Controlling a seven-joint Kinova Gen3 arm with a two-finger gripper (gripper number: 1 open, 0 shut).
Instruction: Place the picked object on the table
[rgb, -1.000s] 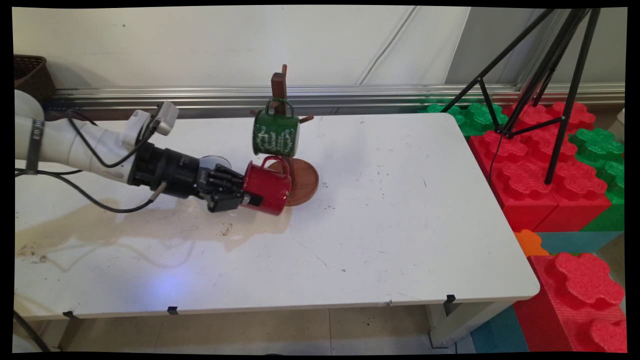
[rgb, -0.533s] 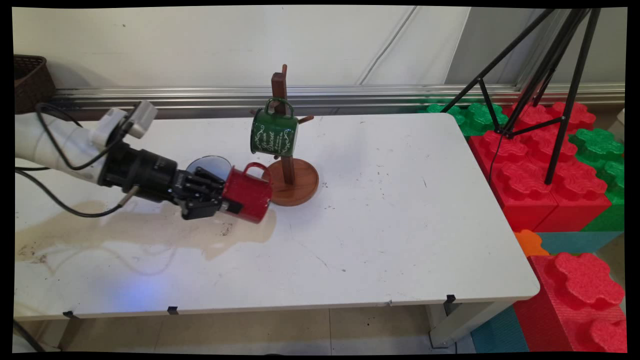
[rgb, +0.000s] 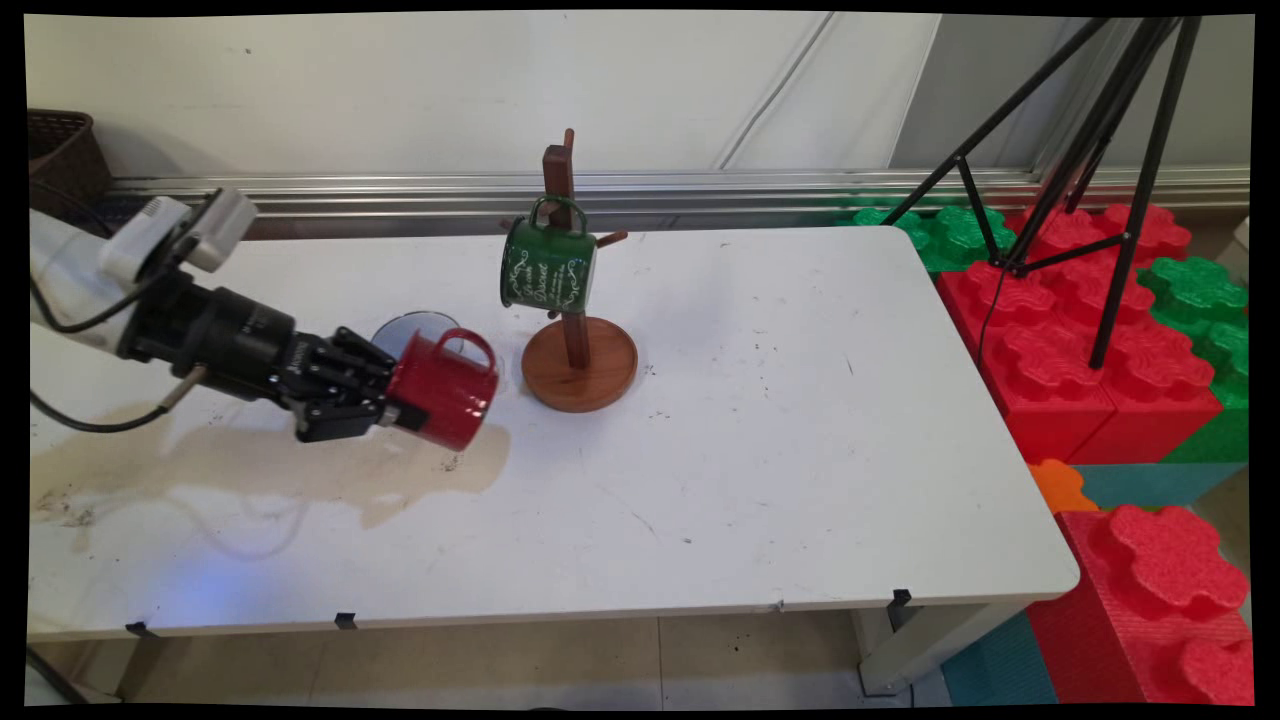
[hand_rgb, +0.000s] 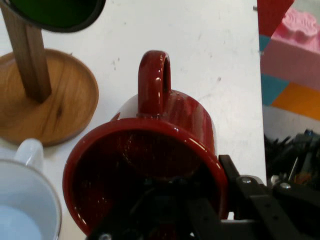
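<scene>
Down at the bottom of the hand view, the gripper (hand_rgb: 200, 210) pinches the rim of a red mug (hand_rgb: 150, 165), one finger inside the cup and one finger (hand_rgb: 245, 195) outside on the wall. The mug lies on its side in the air, mouth toward the camera, handle pointing up in the frame. In the main view the gripper (rgb: 385, 410) and red mug (rgb: 445, 390) sit left of the middle, held above the white table (rgb: 800, 420) with a shadow under them.

Just behind the red mug is a white mug (rgb: 420, 328) with a pale blue inside; it shows at the lower left of the hand view (hand_rgb: 22, 200). Whether the two mugs touch I cannot tell.

A bit further right stands a wooden mug tree (rgb: 578, 350) on a round base, apart from the red mug. A green mug (rgb: 545, 265) hangs from one of its pegs.

Right of the mug tree the table top is bare all the way to its right edge. The near edge is well apart from the mugs. Past the right edge are big red and green foam blocks (rgb: 1090, 330) and a black tripod (rgb: 1090, 150). At the far upper left sits a dark basket (rgb: 60, 150).
</scene>
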